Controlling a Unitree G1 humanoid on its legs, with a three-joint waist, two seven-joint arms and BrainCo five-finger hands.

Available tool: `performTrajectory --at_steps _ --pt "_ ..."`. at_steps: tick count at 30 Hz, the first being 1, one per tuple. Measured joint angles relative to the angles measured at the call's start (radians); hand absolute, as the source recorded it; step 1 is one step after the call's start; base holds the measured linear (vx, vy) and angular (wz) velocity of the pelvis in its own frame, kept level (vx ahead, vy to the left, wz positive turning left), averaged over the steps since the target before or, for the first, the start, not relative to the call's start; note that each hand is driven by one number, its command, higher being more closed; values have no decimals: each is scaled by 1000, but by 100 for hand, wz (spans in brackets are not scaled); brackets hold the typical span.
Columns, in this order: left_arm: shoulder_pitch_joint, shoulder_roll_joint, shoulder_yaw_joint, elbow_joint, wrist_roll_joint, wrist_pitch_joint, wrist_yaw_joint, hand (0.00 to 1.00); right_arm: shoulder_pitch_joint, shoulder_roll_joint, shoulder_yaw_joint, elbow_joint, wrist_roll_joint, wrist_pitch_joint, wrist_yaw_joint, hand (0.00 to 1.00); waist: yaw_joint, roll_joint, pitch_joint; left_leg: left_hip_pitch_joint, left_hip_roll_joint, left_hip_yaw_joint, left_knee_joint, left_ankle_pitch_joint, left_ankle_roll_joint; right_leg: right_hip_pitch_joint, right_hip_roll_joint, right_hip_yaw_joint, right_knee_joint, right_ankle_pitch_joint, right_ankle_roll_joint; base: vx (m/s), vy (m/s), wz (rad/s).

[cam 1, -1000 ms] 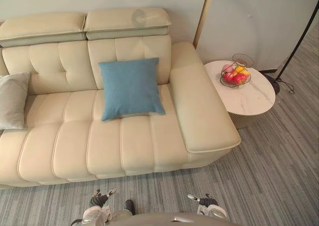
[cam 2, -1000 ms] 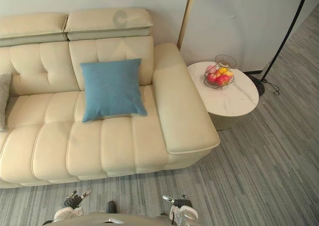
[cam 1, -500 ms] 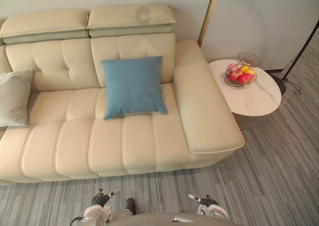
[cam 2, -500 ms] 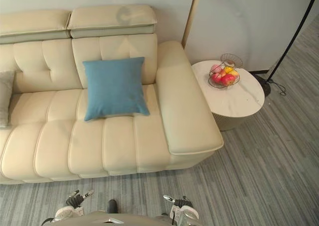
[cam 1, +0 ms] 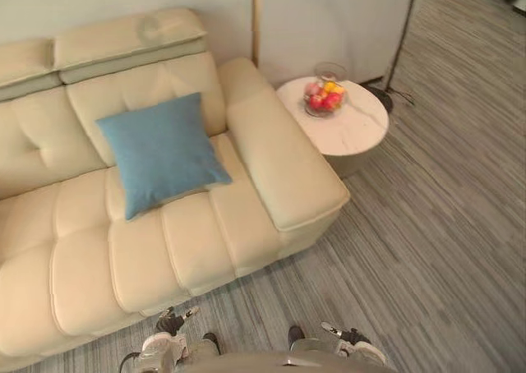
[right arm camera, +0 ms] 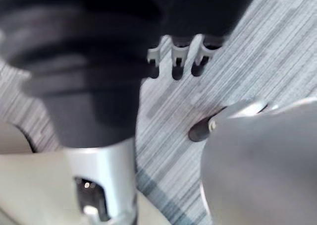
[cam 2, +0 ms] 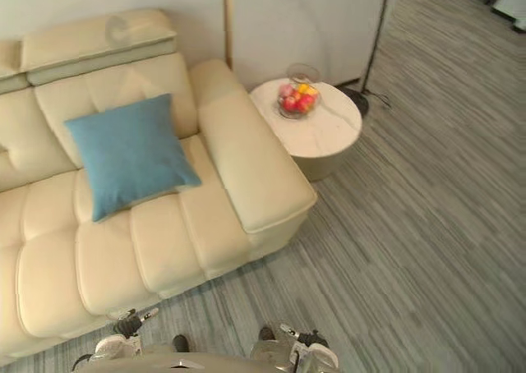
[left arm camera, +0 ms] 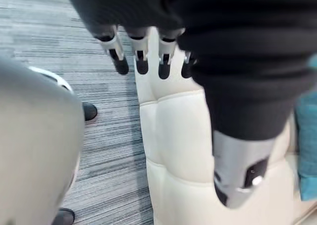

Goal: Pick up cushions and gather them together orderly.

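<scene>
Blue cushion [cam 1: 160, 151] is leaning on the backrest of the cream sofa [cam 1: 279, 176] in the head view, the left hand [left arm camera: 115, 47] is hanging slack and empty beside the seat in its wrist view, and the right hand [right arm camera: 177, 66] is likewise dangling loose over grey carpet [right arm camera: 257, 46] in its own.

Bright, even indoor light; soft shadows, seemingly overhead.

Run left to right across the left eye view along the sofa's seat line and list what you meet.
cushion → armrest → table
</scene>
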Motion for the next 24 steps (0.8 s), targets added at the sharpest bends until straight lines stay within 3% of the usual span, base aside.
performTrajectory --at_steps 3,5,6,9,11,12,14,16,18,20,21,22,24 --pt "-2 1 10 -8 0 0 2 0 23 26 24 -61 0 2 1 0 -7 -20 0 1 7 117 47 -55 4 -36 12 81 3 43 0 -102 93 -140" --pt "-1 17 11 -10 0 0 5 0 24 44 78 -73 -2 1 1 0 9 -45 -17 5 33 262 62 -70 1 -98 36 101 -5 108 -7 -68 76 -177" --pt "-1 20 11 -10 0 0 6 0 22 47 86 -73 -2 1 1 0 11 -45 -19 6 40 300 62 -71 0 -114 41 90 -10 124 -10 -8 32 -175" --pt "-6 20 4 -12 0 0 7 0 9 49 83 -74 -2 1 1 0 7 -41 -17 48 73 447 61 -70 -1 -170 40 -180 28 143 -75 84 -29 -134" --pt "-9 16 -6 -20 0 0 7 0 26 48 79 -91 1 0 0 0 -9 -32 -15 79 93 503 62 -69 -3 -196 10 -420 103 99 -139 59 -59 -84" --pt "-9 12 -12 -30 -1 0 7 0 34 48 78 -109 0 -3 0 0 -11 -24 -16 110 102 547 55 -64 -11 -201 -37 -599 172 48 -184 103 -107 -90" --pt "-5 5 -22 -36 -1 0 7 0 35 38 73 -110 0 -6 -1 0 -11 -6 -23 162 106 604 17 -50 -36 -193 -96 -779 254 -21 -175 174 -165 -91" --pt "-10 5 -38 -32 -1 0 7 0 34 27 61 -107 0 -10 -2 0 -17 5 -29 183 114 611 -1 -31 -67 -201 -57 -740 263 -36 -161 164 -177 -62" --pt "-13 0 -72 -13 -2 1 6 0 28 17 46 -97 1 -10 -2 0 -10 19 -28 172 141 603 78 -3 -70 -213 -27 -689 262 -58 -155 193 -230 -79" --pt "-18 -8 -72 1 -8 2 6 0 28 16 33 -94 0 -8 -2 0 -17 20 -29 117 203 577 267 16 -46 -196 -3 -642 248 -63 -161 175 -172 -73" --pt "-16 -12 -66 -1 -10 1 6 0 32 18 34 -93 0 -3 -5 0 -11 10 -22 65 265 519 459 16 -25 -162 25 -602 228 -65 -172 213 -111 -90" --pt "-16 -13 -64 -4 -12 1 6 0 38 16 35 -93 0 1 -7 0 -5 17 -19 33 287 468 578 -22 -24 -130 44 -570 222 -72 -182 246 -121 -113" --pt "-14 -17 -66 -22 -20 0 5 0 48 16 46 -96 1 1 -8 0 -2 12 -14 -40 269 353 692 -75 -23 -86 72 -505 216 -94 -204 163 -11 -113"
